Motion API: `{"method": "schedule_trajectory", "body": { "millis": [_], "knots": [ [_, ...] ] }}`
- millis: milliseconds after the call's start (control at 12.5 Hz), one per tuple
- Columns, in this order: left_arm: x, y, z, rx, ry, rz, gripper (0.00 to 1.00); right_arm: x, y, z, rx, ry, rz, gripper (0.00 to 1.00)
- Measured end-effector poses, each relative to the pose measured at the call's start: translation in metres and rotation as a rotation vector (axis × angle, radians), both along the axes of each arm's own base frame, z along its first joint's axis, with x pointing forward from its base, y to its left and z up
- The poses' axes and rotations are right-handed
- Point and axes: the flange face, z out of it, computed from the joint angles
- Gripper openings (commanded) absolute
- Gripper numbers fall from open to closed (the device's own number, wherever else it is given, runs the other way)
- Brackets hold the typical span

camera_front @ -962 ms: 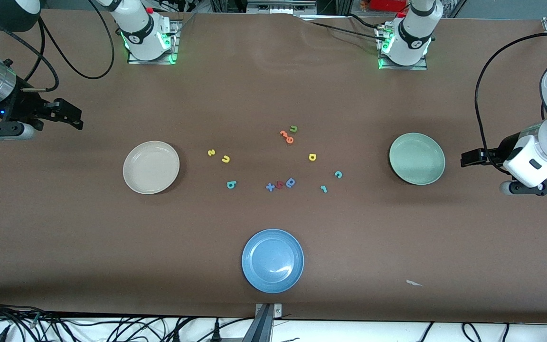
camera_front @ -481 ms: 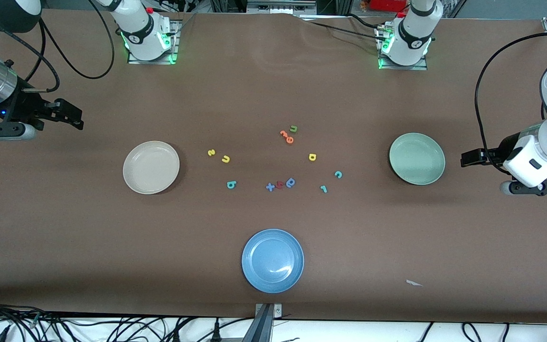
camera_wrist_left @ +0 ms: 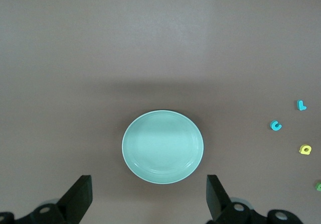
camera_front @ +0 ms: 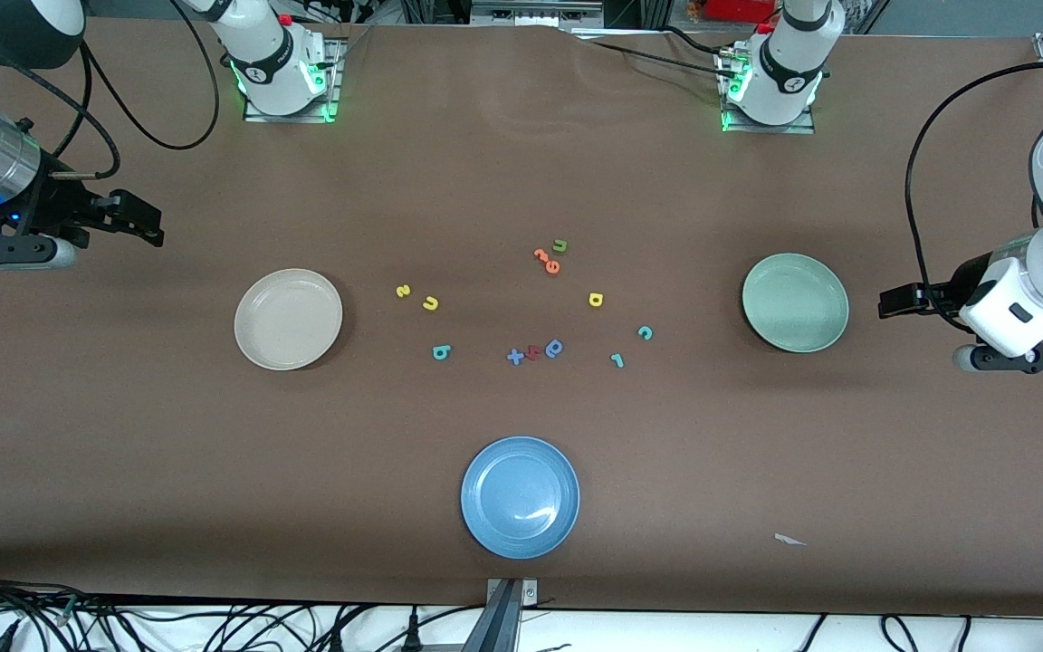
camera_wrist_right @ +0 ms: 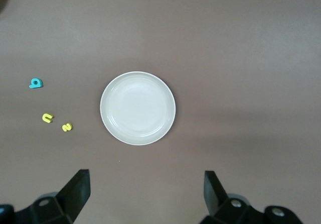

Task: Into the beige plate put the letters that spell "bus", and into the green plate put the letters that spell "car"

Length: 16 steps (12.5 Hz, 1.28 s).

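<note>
Six wanted letters unsorted; beige plate (camera_front: 288,319) and green plate (camera_front: 795,302) bare, beside wide-open, empty right gripper (camera_front: 146,225) and left gripper (camera_front: 893,301).

white franka arms, black joints and cables, green base lights, black two-finger grippers

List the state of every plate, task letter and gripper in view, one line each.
beige plate: empty
green plate: empty
blue plate: empty
teal b, yellow u, yellow s: loose on the table
teal c, teal r, yellow a: loose on the table
left gripper: open, empty
right gripper: open, empty
</note>
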Motion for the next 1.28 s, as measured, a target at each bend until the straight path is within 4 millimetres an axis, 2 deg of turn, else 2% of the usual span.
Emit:
{"method": "schedule_trajectory", "body": {
  "millis": [240, 1042, 1202, 1282],
  "knots": [
    [0.000, 0.000, 0.000, 0.000, 0.000, 0.000, 1.00, -0.001, 0.000, -0.006, -0.001, 0.012, 0.000, 1.00],
    [0.000, 0.000, 0.000, -0.002, 0.000, -0.015, 1.00, -0.001, 0.000, -0.005, -0.001, 0.010, -0.002, 1.00],
    [0.000, -0.006, -0.002, -0.011, 0.004, -0.020, 1.00, -0.001, 0.003, -0.010, -0.004, 0.019, -0.046, 1.00],
    [0.000, -0.014, -0.005, -0.046, 0.010, -0.009, 1.00, -0.002, 0.012, -0.015, -0.008, 0.028, -0.078, 1.00]
  ]
}}
